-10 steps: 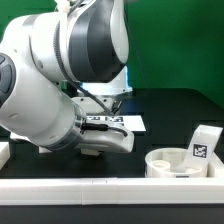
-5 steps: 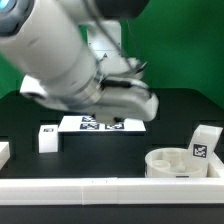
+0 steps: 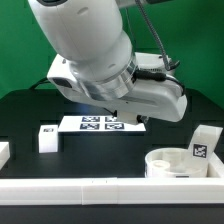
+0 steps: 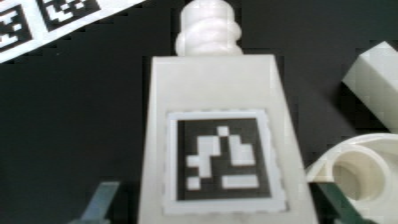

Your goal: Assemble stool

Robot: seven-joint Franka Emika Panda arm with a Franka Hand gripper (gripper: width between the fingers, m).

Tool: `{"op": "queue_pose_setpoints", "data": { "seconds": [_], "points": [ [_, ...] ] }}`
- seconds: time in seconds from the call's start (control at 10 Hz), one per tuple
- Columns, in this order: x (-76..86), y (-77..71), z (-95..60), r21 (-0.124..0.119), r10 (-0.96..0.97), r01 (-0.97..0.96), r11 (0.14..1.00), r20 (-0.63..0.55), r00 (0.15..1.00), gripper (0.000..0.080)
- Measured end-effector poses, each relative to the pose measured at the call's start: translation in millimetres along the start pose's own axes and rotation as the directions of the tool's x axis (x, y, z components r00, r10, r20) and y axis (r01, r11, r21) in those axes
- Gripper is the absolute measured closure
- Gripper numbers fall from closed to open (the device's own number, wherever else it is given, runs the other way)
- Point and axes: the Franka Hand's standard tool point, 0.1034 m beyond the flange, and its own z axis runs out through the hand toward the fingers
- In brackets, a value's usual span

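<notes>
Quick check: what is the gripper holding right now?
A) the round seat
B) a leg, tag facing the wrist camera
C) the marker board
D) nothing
B: in the wrist view a tagged leg, peg end pointing away, sits in the gripper, while the seat lies apart at the exterior view's right.

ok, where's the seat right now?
The seat sits on the table at the exterior view's right, just behind the white front rail, with a tagged leg standing by its right edge.
</notes>
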Motion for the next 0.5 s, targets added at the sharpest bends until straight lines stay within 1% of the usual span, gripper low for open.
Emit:
{"op": "queue_pose_setpoints", "data": {
  "seconds": [0.1, 0.2, 0.3, 0.4, 0.5],
  "points": [
    [8.4, -6.9, -5.3, 0.016, -0.005, 0.007, 1.000, -0.082, 0.997, 0.0462],
    [7.5, -11.4, -10.4, 0.024, -0.012, 0.016, 1.000, -0.154, 0.988, 0.0462],
    [4.2, -15.8, -17.2, 0.034, -0.018, 0.025, 0.999, -0.192, 0.981, 0.0462],
    [5.3, -23.1, -26.0, 0.049, -0.024, 0.037, 0.998, -0.255, 0.967, 0.0462],
    [3.8, -28.1, -33.6, 0.056, -0.030, 0.049, 0.997, -0.296, 0.955, 0.0462]
  ]
}}
